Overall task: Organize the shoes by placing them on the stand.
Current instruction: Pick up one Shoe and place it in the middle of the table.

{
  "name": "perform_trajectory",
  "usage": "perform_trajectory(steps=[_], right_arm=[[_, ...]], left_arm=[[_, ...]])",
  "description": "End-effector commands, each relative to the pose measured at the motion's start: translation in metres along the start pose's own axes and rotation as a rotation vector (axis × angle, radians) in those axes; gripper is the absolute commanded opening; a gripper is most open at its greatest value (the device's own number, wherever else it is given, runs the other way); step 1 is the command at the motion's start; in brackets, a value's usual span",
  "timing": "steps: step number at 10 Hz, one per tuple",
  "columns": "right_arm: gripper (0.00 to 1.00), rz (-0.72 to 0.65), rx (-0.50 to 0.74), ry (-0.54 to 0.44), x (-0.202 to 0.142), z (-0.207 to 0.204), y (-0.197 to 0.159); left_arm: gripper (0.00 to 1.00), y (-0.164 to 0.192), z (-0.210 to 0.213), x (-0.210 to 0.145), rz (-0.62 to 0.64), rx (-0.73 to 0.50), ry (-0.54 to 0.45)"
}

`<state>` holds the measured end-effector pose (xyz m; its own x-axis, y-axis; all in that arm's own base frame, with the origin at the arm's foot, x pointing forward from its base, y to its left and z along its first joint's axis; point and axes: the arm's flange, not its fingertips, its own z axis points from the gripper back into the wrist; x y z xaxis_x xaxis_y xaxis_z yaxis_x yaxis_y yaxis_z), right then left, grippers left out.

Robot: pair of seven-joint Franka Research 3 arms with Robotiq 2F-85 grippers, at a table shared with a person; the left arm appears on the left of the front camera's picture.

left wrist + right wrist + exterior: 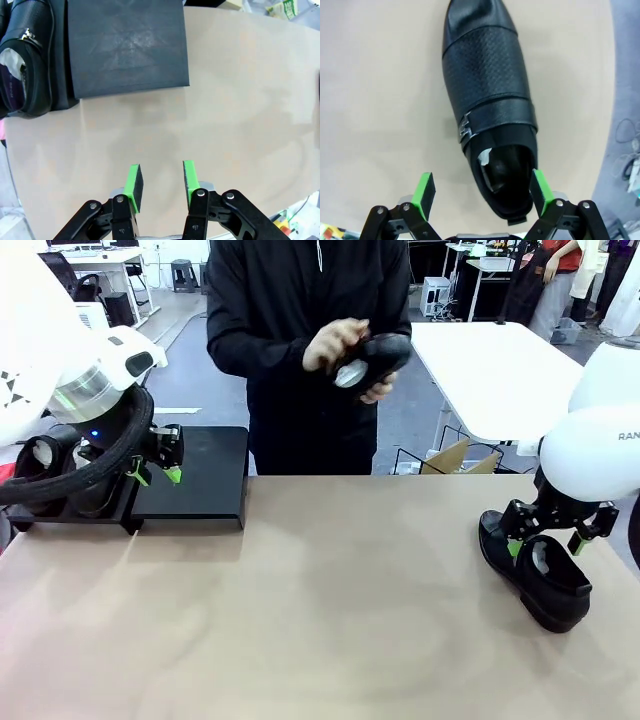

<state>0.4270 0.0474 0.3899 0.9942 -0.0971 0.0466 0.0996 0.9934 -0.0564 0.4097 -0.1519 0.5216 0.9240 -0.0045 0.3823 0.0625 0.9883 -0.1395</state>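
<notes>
A glossy black shoe [545, 575] lies on the table at the right, toe pointing away from my right gripper. That gripper [547, 543] hangs open over its heel. In the right wrist view the green pads [425, 192] straddle the heel of this shoe [487, 110] with white paper inside. The person across the table holds another shoe [375, 358] in both hands. At the far left a shoe [40, 468] rests on the stand, partly behind my left arm. My left gripper [158, 472] hovers open and empty by the bare stand platform [200, 475]. The left wrist view shows the gripper [161, 185], the stand [127, 45] and a shoe [27, 65].
The tan tabletop [320, 610] spreads wide between the two arms. A white table [500, 370] and a cardboard box [455, 455] stand behind the far edge at the right. The tan tabletop borders the shoe's right side in the right wrist view.
</notes>
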Motion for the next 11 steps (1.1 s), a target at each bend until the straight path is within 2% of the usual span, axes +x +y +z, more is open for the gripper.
perform_trajectory(steps=[1,4,8,11], right_arm=[[1.0,0.044,-0.088,-0.03,0.024,0.008,-0.012],[1.0,0.083,-0.087,-0.053,0.024,0.006,-0.053],[1.0,0.223,-0.04,-0.034,0.037,-0.026,-0.068],[1.0,0.315,-0.097,-0.069,0.044,-0.043,-0.075]], left_arm=[[0.45,0.002,0.0,-0.001,0.005,-0.02,-0.008],[0.45,0.002,0.0,-0.001,0.005,-0.02,-0.008],[0.45,0.002,0.0,-0.001,0.005,-0.02,-0.008],[0.45,0.002,0.0,-0.001,0.005,-0.02,-0.008]])
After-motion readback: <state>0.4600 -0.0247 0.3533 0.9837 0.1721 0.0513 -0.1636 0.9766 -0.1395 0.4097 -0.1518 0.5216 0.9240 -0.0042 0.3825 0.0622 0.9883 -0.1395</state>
